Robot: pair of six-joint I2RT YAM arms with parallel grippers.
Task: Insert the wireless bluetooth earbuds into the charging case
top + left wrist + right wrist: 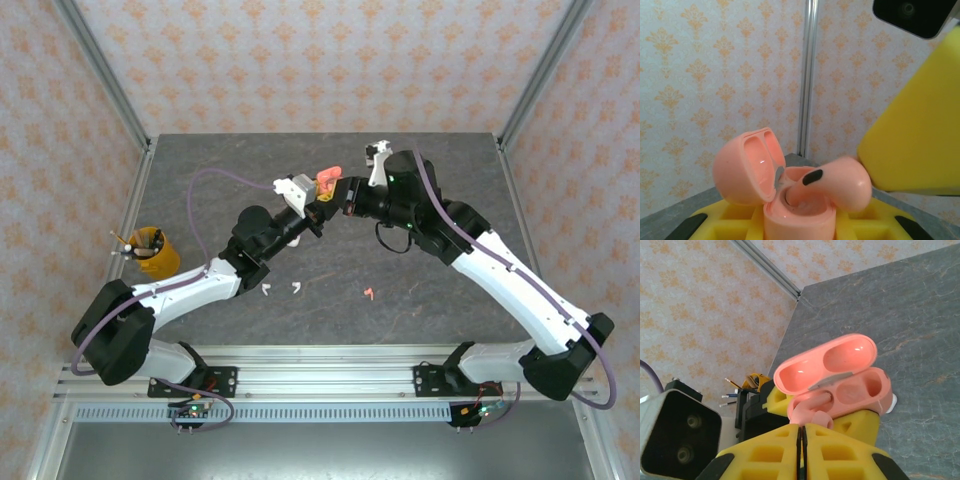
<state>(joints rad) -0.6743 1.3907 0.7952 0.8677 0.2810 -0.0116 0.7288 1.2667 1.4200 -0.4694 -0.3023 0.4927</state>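
Coral-pink earbud (812,416), touched by the shut fingertips of your right gripper (800,432), points stem-first into the open pink charging case (840,375), which your left gripper (799,227) clamps steady above the table (400,290)'s far centre; it looks only partly seated.

No text, label, brand or number can be read; the coral-pink charging case (840,360) seems unmarked, though partly blurred.
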